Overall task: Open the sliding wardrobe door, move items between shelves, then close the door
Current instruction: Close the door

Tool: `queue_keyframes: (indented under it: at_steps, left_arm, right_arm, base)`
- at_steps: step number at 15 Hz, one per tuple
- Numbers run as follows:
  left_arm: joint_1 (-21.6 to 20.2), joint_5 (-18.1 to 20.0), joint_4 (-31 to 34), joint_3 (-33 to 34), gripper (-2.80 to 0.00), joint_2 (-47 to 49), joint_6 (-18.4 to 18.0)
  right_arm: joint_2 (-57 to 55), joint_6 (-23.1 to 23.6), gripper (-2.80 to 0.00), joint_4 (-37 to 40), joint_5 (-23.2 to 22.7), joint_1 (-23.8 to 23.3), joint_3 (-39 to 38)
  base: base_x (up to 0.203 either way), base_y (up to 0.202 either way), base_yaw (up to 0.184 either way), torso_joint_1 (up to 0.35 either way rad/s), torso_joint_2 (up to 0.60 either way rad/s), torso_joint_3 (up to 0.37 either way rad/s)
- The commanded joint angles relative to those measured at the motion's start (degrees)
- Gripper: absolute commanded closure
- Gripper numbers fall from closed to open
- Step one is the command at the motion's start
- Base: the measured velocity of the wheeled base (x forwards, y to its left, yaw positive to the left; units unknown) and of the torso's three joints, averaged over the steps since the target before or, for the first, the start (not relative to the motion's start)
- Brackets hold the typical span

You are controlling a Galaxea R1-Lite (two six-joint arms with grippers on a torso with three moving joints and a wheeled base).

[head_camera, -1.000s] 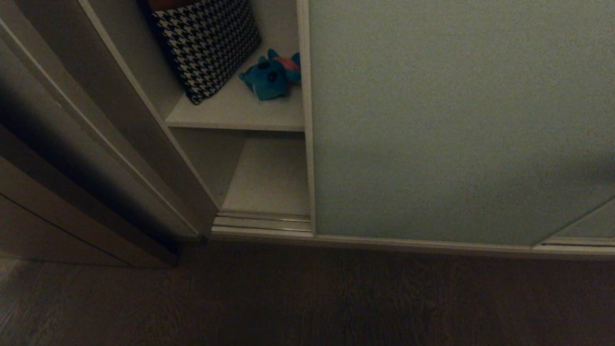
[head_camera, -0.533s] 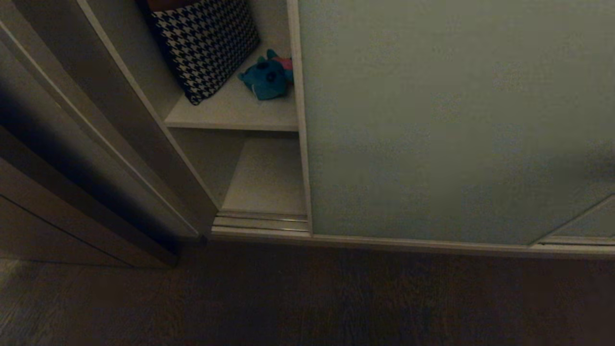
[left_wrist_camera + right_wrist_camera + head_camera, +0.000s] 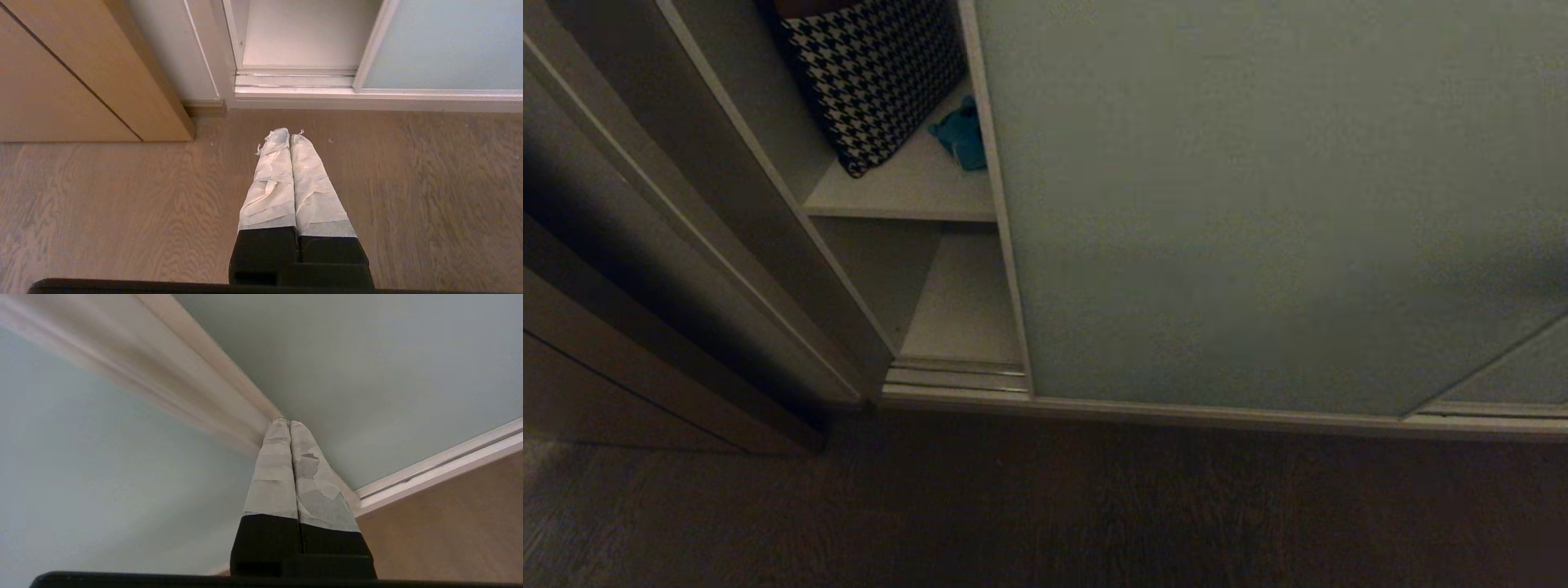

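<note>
Home bedroom or closet area: built-in wardrobe with sliding wardrobe door (image 3: 1258,204), white shelves (image 3: 907,192), houndstooth cushion (image 3: 874,73), teal soft toy (image 3: 962,135), wood-look floor (image 3: 122,204).

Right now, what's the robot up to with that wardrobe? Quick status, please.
Right gripper shut, tips against the sliding wardrobe door frame. Left gripper shut, parked over the floor. Door partly closed, teal toy half hidden. Nothing on the rail.
</note>
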State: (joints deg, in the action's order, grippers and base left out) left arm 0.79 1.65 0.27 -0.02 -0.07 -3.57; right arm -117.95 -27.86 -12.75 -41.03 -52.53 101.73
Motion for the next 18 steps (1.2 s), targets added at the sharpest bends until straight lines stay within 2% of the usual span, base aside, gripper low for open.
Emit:
queue_keyframes:
  at_steps: [1,7,10,15,18]
  left_arm:
    - [0.0,0.0,0.0,0.0,0.00,0.0,0.0]
    - [0.0,0.0,0.0,0.0,0.00,0.0,0.0]
    - [0.0,0.0,0.0,0.0,0.00,0.0,0.0]
    - [0.0,0.0,0.0,0.0,0.00,0.1,0.0]
    - [0.0,0.0,0.0,0.0,0.00,0.0,0.0]
  right_arm:
    - [4.2,0.0,0.00,-0.4,-0.5,0.7,-3.9]
    - [10.3,0.2,0.00,-0.7,-0.8,3.5,-10.5]
    - [13.7,0.3,0.00,-3.7,-1.1,5.9,-15.0]
    - [20.5,0.3,0.00,-6.4,-4.3,7.7,-22.4]
    - [23.9,0.3,0.00,-8.0,-4.8,9.2,-26.6]
  base:
    - [0.000,0.000,0.000,0.000,0.00,0.000]
    - [0.000,0.000,0.000,0.000,0.00,0.000]
    - [0.000,0.000,0.000,0.000,0.00,0.000]
    - [0.000,0.000,0.000,0.000,0.00,0.000]
    - [0.000,0.000,0.000,0.000,0.00,0.000]
